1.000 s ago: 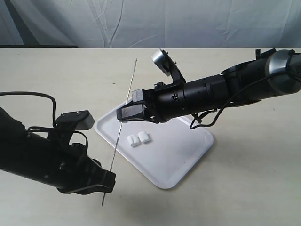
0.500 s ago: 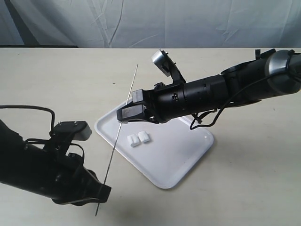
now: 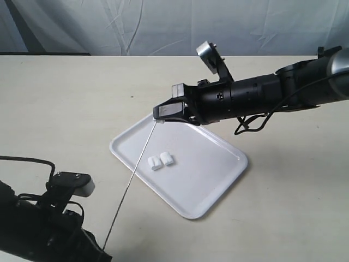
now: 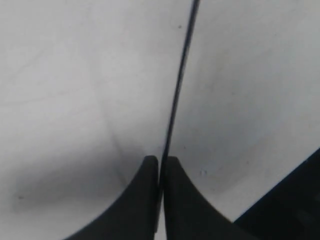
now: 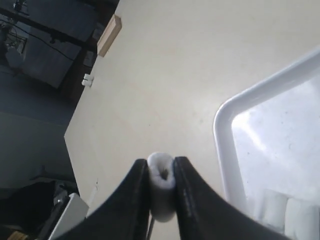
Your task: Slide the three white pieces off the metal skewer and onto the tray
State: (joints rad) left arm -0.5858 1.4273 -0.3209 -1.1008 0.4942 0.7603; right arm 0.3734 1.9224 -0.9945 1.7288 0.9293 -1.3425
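My right gripper (image 3: 160,119) hangs over the far left corner of the white tray (image 3: 207,174), shut on one white piece (image 5: 161,180). The end of that piece shows a hole with no rod sticking out of it. The metal skewer (image 3: 130,183) slants from this piece down to my left gripper (image 3: 101,252) at the bottom edge. In the left wrist view the fingers (image 4: 150,200) are shut on the skewer (image 4: 177,85). Two other white pieces (image 3: 155,162) (image 3: 167,159) lie side by side on the tray.
The tan table runs back to a grey cloth backdrop (image 3: 163,27). The tray's rim (image 5: 222,140) and the two lying pieces (image 5: 275,207) show beside my right jaws. A small wooden block (image 5: 109,34) sits at the table's far edge.
My left arm has drawn the skewer down and to the left. The right gripper has moved up and right with the white piece, so the long stretch of rod beyond it is gone.
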